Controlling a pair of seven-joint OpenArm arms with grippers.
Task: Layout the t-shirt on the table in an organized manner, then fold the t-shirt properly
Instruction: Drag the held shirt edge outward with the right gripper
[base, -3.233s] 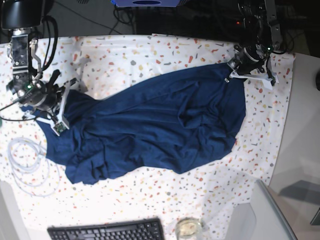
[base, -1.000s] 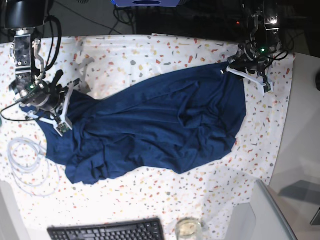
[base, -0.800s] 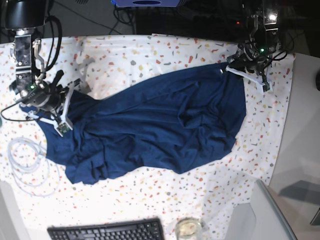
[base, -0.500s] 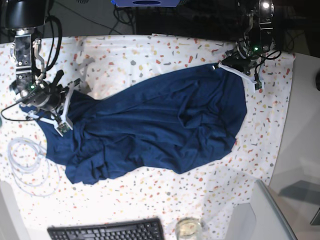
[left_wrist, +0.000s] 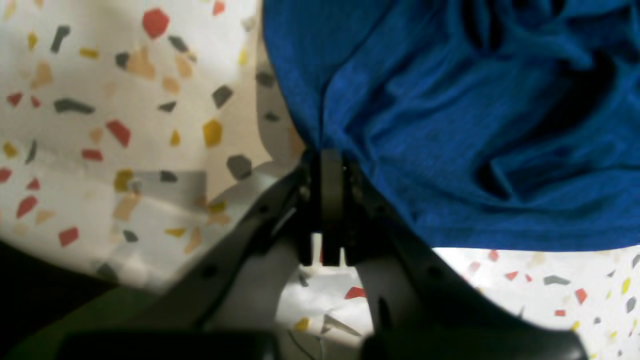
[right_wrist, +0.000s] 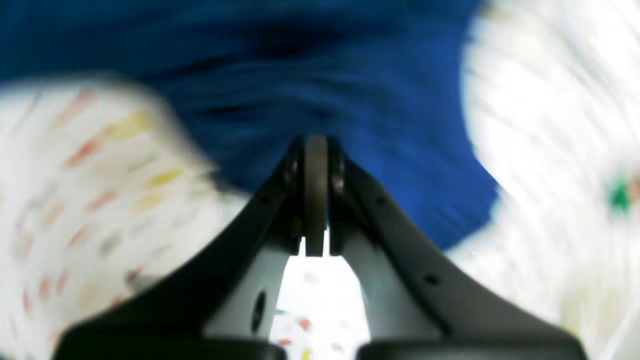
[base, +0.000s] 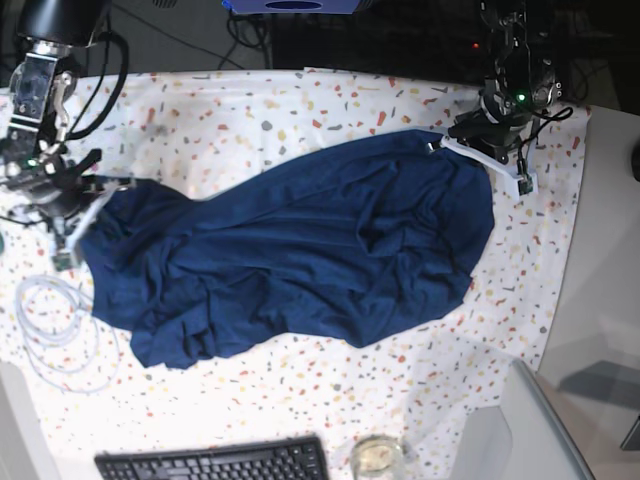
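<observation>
The bench (base: 300, 100), under its white speckled cloth, fills most of the base view. Across its middle the t-shirt (base: 300, 250) lies as a long, rumpled diagonal mass, running from the upper right of the frame down to the lower left, with heavy wrinkles near the centre and bunched folds at the lower-left end. It is not yet flat, so the step in hand looks like the spreading stage, before any fold.

At the upper right of the base view the left gripper (base: 440, 142) sits at the shirt's far corner. In the left wrist view its fingers (left_wrist: 331, 170) are pressed together with the blue fabric edge running into them, pinching the t-shirt. At the left edge of the base view the right gripper (base: 88, 205) is at the opposite end of the garment. The right wrist view is motion-blurred, but its fingers (right_wrist: 315, 170) are pressed together over blue cloth and hold nothing.

To do this well, the right gripper should first pinch the cloth too, and both should then draw apart along the shirt's length, evenly and low over the bench, so the middle wrinkles pull out without lifting the whole garment. Tension should stay gentle, since a thin edge grip could slip. The white cable (base: 50, 330) coiled at the lower left lies just beside the cloth and could catch it.
</observation>
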